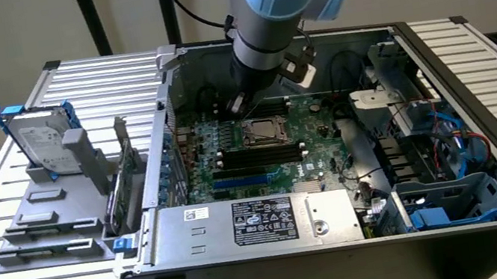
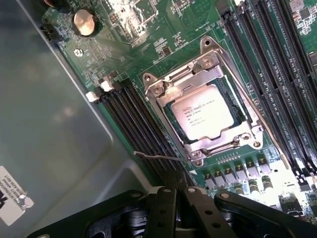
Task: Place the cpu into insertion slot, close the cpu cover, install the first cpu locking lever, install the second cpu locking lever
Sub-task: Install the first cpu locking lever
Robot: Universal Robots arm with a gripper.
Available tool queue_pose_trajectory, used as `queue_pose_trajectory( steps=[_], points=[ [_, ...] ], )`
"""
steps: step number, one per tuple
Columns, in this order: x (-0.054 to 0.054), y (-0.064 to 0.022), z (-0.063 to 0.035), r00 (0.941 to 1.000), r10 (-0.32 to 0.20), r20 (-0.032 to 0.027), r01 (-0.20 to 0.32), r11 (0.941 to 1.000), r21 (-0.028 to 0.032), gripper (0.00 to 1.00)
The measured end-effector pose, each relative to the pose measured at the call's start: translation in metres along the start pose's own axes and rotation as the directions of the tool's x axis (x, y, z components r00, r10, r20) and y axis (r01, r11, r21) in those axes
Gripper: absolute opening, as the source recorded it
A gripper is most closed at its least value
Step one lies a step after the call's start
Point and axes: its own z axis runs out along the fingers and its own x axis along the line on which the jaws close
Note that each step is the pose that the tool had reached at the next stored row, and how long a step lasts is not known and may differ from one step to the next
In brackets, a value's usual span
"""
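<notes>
Claw [image 2: 178,186], tips together, near cpu [image 2: 203,117] inside cpu cover [image 2: 195,77].

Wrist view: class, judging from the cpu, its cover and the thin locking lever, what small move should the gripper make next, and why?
Probably ease the gripper down onto the free end of the cpu locking lever and press it toward its latch. The cpu already lies under the closed cpu cover, while that lever end seems to jut loose over the memory slots, near the gripper.
</notes>
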Motion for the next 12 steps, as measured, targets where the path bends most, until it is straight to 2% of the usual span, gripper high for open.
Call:
queue_pose_trajectory(
  steps=[3, 7, 9, 12],
  points=[
    [-0.002, 0.0, 0.0037, 1.0, -0.006, -0.0063, 0.006, 0.9999, -0.0132, 0.11],
    [-0.004, 0.0003, 0.0091, 0.9999, -0.01, -0.0083, 0.01, 0.9997, -0.0229, 0.11],
    [-0.003, -0.0002, 0.0117, 0.9999, -0.01, -0.0044, 0.01, 0.9996, -0.0266, 0.11],
    [0.0, -0.0023, 0.0147, 1.0, -0.008, 0.0052, 0.008, 0.9994, -0.0329, 0.11]
  ],
)
